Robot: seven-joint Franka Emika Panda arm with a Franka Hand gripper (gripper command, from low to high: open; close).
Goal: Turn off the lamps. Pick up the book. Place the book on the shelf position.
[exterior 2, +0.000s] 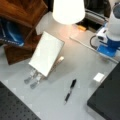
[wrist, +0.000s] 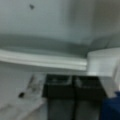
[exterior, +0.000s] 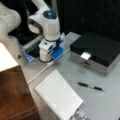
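Pen (exterior: 90,86) and box (exterior: 96,51) beside book (exterior: 58,97)

Black-lidded box (exterior: 96,51), pen (exterior: 90,86) on grey tabletop (exterior: 100,105), lit lamp shade (exterior 2: 68,11), possibly a white cable (exterior: 45,70).

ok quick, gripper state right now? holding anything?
Gripper: fingers together, shut, holding nothing. It sits low by the white cable; the book lies untouched on the table.

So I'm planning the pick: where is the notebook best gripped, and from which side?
Probably the book's raised long edge, approached from a front view's right. It lies tilted, that edge propped up off the table and open underneath, while the spiral edge sits near the shelf position.
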